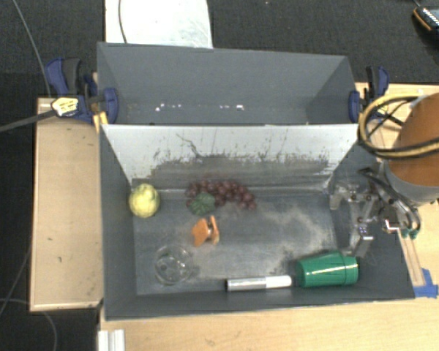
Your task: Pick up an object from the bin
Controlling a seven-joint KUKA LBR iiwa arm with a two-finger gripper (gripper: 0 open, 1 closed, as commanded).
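Note:
My gripper hangs at the bin's right wall, just above and to the right of a green cylinder-shaped cup that lies on its side near the front right. I see nothing held in it. A silver-white marker lies along the front edge, its right end touching the green cup.
An orange piece lies in the bin's left half, with a clear glass cup in front of it. Behind it is a purple grape bunch with a green leaf. A yellow-green fruit sits at the far left.

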